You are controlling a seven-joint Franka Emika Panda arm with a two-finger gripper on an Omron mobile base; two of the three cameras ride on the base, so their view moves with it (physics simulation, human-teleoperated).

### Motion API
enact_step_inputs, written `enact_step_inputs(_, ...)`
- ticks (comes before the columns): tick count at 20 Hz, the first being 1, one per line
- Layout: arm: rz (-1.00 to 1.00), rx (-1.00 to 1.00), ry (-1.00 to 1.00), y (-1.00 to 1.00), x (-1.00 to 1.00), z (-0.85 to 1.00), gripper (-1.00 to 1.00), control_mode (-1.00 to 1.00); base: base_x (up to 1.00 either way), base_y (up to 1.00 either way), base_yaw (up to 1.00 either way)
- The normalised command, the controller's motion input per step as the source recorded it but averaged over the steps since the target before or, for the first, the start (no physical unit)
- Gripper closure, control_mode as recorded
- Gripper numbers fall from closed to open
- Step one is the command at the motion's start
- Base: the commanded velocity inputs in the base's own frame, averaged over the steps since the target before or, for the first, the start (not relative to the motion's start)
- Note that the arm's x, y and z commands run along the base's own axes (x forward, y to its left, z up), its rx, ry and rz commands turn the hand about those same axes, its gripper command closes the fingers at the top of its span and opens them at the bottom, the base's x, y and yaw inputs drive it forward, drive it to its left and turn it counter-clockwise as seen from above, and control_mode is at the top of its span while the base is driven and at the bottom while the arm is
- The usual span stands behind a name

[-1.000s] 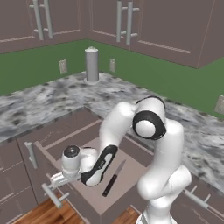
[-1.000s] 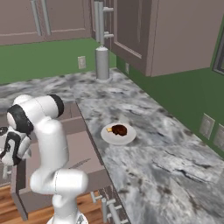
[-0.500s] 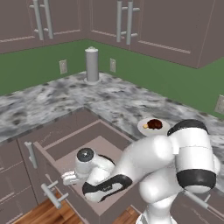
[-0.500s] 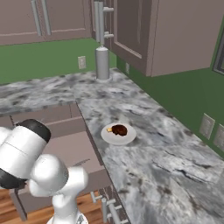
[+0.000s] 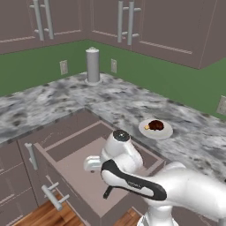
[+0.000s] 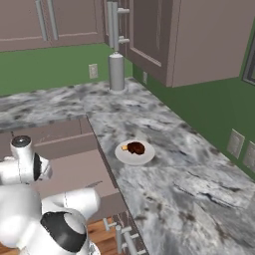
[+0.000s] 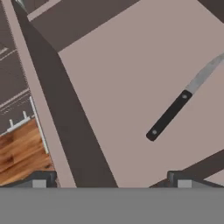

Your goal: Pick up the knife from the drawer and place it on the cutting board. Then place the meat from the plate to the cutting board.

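Note:
The drawer (image 5: 75, 173) stands pulled out below the counter, its flat bottom (image 7: 109, 83) under my hand. The knife (image 7: 169, 114) lies slanted on that bottom, black handle toward me, grey blade running up to the right. My gripper (image 7: 110, 180) is open above the drawer, with the knife ahead and to the right of its fingers and nothing between them. In the left base view the knife's handle end (image 5: 107, 192) peeks out below my arm. The meat (image 5: 155, 125) rests on the white plate (image 5: 167, 133) on the counter right of the drawer (image 6: 69, 169). The cutting board is out of view.
A silver canister (image 5: 92, 65) stands at the back of the marble counter (image 6: 189, 189) by the green wall. Cabinet doors hang above. The drawer's front wall with its bar handle (image 5: 52, 197) faces the wooden floor (image 7: 19, 153). My bent arm crowds the drawer's right side.
My arm has folded down low toward the cameras, and the hand has shifted over the drawer. The plate now shows past it in the left base view. Knife, plate and meat have not moved.

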Motion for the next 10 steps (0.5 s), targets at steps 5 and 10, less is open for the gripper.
enact_step_inputs(5,0.00,0.00,0.17,-0.08,0.05,1.00,-1.00,-1.00,0.00,0.00,0.00)
enact_step_inputs(10,0.00,0.00,0.19,-0.05,0.03,1.00,-1.00,-1.00,0.00,0.00,0.00)
